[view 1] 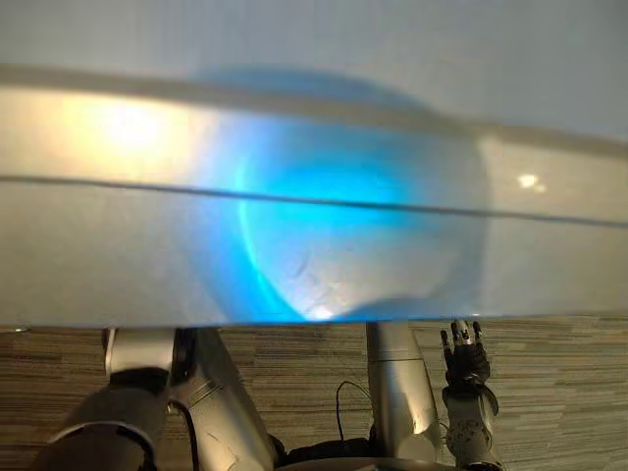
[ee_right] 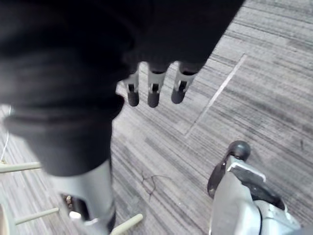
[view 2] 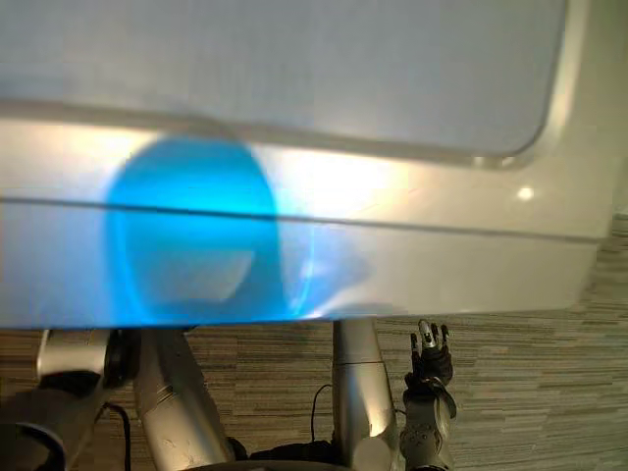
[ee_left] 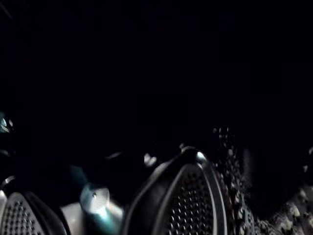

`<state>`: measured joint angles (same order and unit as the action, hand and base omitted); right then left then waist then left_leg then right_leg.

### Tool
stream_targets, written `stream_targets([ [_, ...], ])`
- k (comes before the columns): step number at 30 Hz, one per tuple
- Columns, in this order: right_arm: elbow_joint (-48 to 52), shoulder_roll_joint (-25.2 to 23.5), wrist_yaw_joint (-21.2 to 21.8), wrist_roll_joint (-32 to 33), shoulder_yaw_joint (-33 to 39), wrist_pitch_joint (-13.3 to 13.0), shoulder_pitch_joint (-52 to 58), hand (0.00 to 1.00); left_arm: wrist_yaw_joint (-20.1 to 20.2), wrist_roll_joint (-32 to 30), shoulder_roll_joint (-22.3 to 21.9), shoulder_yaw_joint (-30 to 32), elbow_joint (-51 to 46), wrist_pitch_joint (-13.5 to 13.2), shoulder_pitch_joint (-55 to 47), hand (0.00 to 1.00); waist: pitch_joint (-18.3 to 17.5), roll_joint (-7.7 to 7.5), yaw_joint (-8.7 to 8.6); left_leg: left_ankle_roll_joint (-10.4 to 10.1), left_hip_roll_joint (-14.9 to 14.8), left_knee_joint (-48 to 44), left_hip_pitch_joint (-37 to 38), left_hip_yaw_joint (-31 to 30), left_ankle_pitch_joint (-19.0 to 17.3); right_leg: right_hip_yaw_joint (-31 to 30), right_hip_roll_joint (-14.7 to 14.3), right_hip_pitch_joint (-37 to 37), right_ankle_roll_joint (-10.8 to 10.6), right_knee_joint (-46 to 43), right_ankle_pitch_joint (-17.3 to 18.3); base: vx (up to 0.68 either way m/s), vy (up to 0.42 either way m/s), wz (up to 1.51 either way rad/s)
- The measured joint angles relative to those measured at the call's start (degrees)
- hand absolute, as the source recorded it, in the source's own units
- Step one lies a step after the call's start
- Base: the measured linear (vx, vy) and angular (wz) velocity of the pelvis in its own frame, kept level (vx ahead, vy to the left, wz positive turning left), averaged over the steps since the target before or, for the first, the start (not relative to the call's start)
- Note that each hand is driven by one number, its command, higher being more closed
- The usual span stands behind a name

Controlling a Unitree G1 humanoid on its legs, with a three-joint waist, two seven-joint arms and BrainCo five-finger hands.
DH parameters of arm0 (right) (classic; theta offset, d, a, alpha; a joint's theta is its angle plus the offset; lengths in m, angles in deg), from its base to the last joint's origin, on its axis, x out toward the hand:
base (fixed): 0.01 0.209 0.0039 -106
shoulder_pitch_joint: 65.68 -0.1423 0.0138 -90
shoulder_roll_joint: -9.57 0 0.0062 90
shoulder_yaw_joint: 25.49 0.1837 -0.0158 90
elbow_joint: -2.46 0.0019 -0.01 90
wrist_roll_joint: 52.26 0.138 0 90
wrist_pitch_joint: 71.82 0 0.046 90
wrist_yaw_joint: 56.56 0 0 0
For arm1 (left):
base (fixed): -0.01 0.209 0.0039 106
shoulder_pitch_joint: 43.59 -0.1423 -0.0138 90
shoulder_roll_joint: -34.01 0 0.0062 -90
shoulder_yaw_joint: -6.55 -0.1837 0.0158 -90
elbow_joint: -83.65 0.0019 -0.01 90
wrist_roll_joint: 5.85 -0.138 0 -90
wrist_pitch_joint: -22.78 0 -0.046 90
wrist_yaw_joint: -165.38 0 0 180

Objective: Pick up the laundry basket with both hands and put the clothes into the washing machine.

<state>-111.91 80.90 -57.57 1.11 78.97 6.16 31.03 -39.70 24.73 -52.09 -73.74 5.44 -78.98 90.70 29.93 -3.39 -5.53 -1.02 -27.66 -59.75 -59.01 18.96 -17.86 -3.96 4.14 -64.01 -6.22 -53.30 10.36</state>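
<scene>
Washing machine (view 1: 314, 245): pale panel with blue glow, close ahead; its dark perforated drum (ee_left: 190, 196) appears in the left wrist view. Left hand: hidden behind the panel, state cannot be told. Right hand (view 1: 465, 363): hanging low, fingers (ee_right: 152, 93) straight, empty, above the striped floor (ee_right: 244, 98).

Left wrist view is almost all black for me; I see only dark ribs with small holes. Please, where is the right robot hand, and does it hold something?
Observer: The right robot hand hangs low at the robot's right side, over striped grey carpet, and holds nothing.
Operator: Are its fingers curled?
Observer: No. In the right wrist view the fingers are straight, so the hand is open.
Operator: And what stands in front of the robot?
Observer: A pale, glossy casing, which I take for the washing machine, spans both eye views above the carpet, with a blue glow on it.
</scene>
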Motion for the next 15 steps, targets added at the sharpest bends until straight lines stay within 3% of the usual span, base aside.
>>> stream_targets([
  [3,-2.06,0.93,0.03,-0.01,1.04,0.11,-0.75,0.0,3.36,-0.95,-2.83,-0.03,0.84,1.39,-5.54,0.0,-0.69,1.48,0.67,-1.12,0.45,2.71,3.45,-0.46,0.57,1.1,0.06,3.58,0.66,1.49,0.81,0.08,-0.048,0.09],
  [12,-5.16,2.23,-0.09,-0.11,1.46,0.16,-4.25,0.0,9.79,-5.57,-6.68,-0.18,14.33,4.67,-7.21,0.0,-1.0,2.03,1.11,-2.69,1.59,8.38,12.08,-0.26,1.51,2.38,0.16,12.36,1.03,5.85,1.02,0.08,-0.029,0.05],
  [15,-6.89,3.36,-0.36,-0.22,1.46,1.06,-5.16,0.0,11.57,-6.73,-8.98,-0.93,20.09,5.71,-8.35,0.0,-1.99,3.6,1.43,-2.76,1.98,9.82,14.84,0.19,1.55,2.51,0.26,15.26,1.04,7.58,1.03,0.09,-0.005,0.02],
])
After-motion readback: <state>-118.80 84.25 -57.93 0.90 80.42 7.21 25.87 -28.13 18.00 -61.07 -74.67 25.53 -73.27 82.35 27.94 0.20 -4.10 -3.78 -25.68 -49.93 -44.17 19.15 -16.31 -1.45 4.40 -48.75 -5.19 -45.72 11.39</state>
